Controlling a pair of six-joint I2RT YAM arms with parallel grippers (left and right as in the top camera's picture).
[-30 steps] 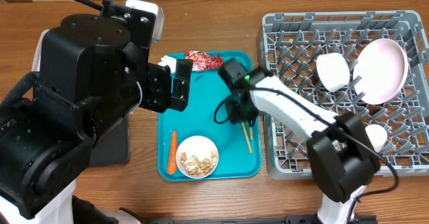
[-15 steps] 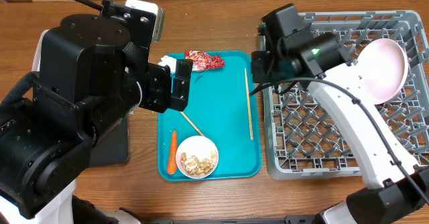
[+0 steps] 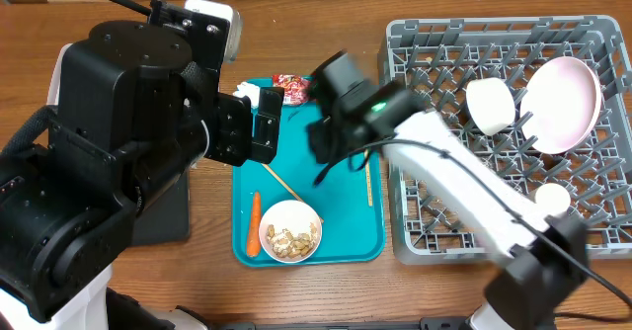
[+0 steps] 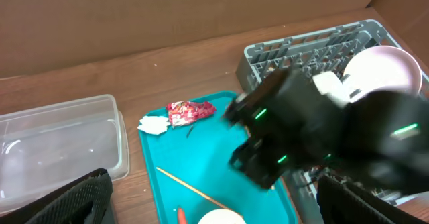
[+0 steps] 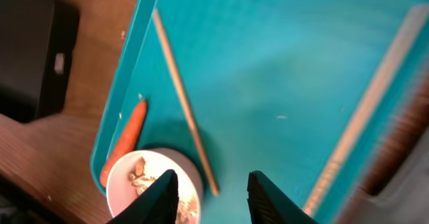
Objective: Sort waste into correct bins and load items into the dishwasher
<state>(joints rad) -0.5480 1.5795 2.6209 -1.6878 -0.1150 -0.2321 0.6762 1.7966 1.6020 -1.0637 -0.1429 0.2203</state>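
my right pincer (image 5: 213,178) hangs parted & empty over thin wooden chopstick (image 5: 182,96), lying flat on teal plastic serving tray (image 5: 281,63). prob light, stiff, slippery: i'd pinch mid-length. left pincer (image 4: 214,200) wide open.

A wooden table (image 3: 296,24) with warm brown grain spreads beneath and around the left gripper (image 3: 265,127). Ahead of it, past the table's far edge, stands a plain brown wall (image 4: 167,9), evenly lit.

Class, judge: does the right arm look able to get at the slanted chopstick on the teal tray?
Probably yes: the right gripper hangs open over the chopstick, nothing covers it, though the bowl sits close beside.
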